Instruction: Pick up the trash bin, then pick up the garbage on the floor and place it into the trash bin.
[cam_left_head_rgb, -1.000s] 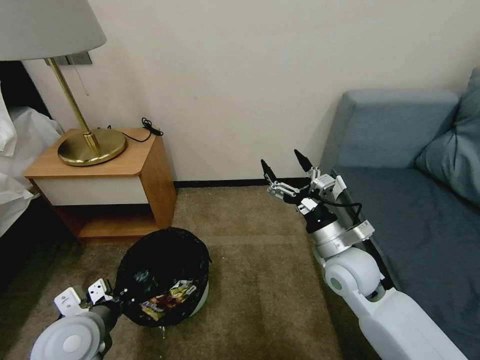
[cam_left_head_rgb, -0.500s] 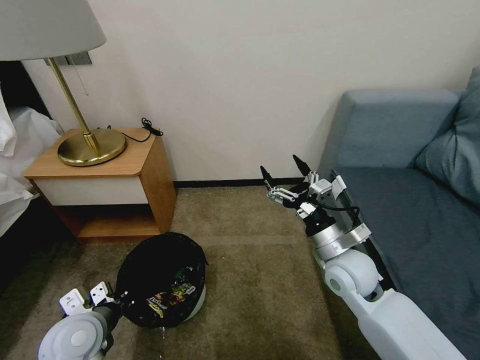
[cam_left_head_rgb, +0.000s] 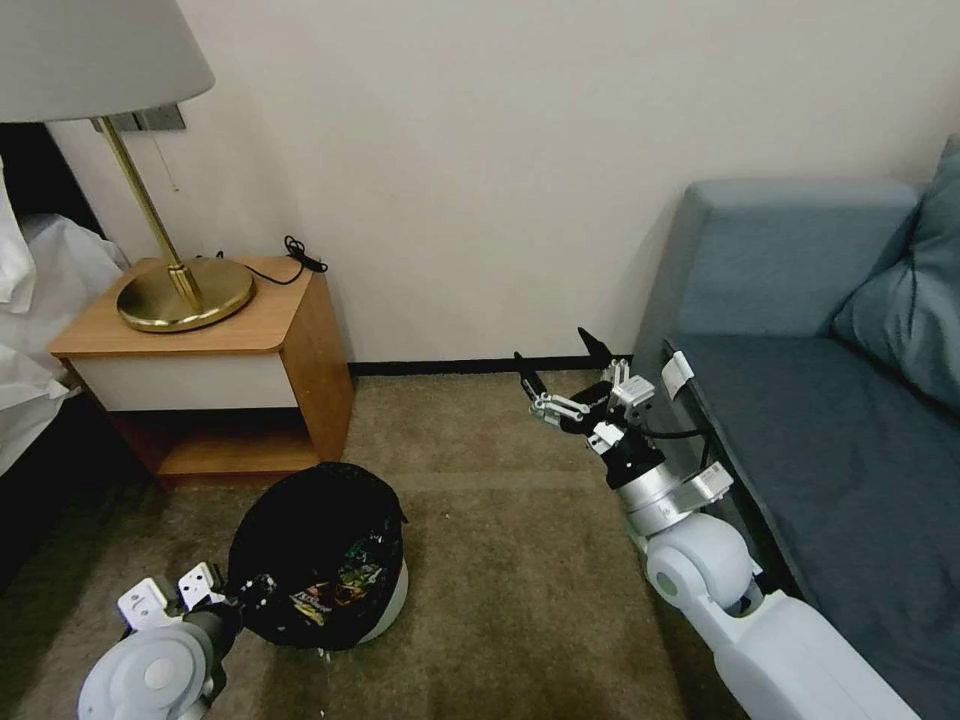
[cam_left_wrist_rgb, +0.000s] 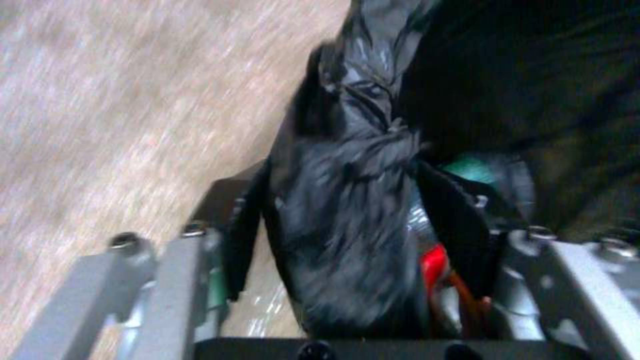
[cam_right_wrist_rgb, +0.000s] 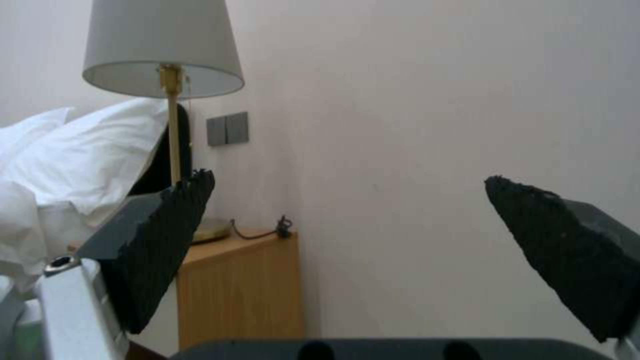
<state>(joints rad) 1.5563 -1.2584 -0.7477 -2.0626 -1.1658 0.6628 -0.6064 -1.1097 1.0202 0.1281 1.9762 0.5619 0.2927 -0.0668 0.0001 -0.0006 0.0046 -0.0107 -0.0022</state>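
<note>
The trash bin (cam_left_head_rgb: 392, 598), white with a black bag (cam_left_head_rgb: 300, 520) over its rim, sits low over the carpet at the lower left, tilted with its mouth toward me. Garbage (cam_left_head_rgb: 338, 585) lies inside as colourful wrappers; a red piece (cam_left_wrist_rgb: 433, 265) and a green one (cam_left_wrist_rgb: 470, 167) also lie there. My left gripper (cam_left_head_rgb: 240, 592) is opening at the bin's near rim, and in the left wrist view the left gripper (cam_left_wrist_rgb: 347, 200) has the bagged rim (cam_left_wrist_rgb: 347, 250) between its fingers. My right gripper (cam_left_head_rgb: 555, 352) hangs open and holds nothing, above the carpet beside the sofa. The right gripper (cam_right_wrist_rgb: 347, 200) faces the wall.
A wooden nightstand (cam_left_head_rgb: 300, 350) with a brass lamp (cam_left_head_rgb: 185, 290) and a black cord (cam_left_head_rgb: 300, 255) stands just behind the bin. White bedding (cam_left_head_rgb: 30, 300) is at the far left. A blue sofa (cam_left_head_rgb: 820, 420) fills the right side. Open carpet (cam_left_head_rgb: 500, 560) lies between them.
The bin has sunk lower and looks smaller, with my left gripper still on its rim. My right gripper has dropped and drawn slightly back, still open.
</note>
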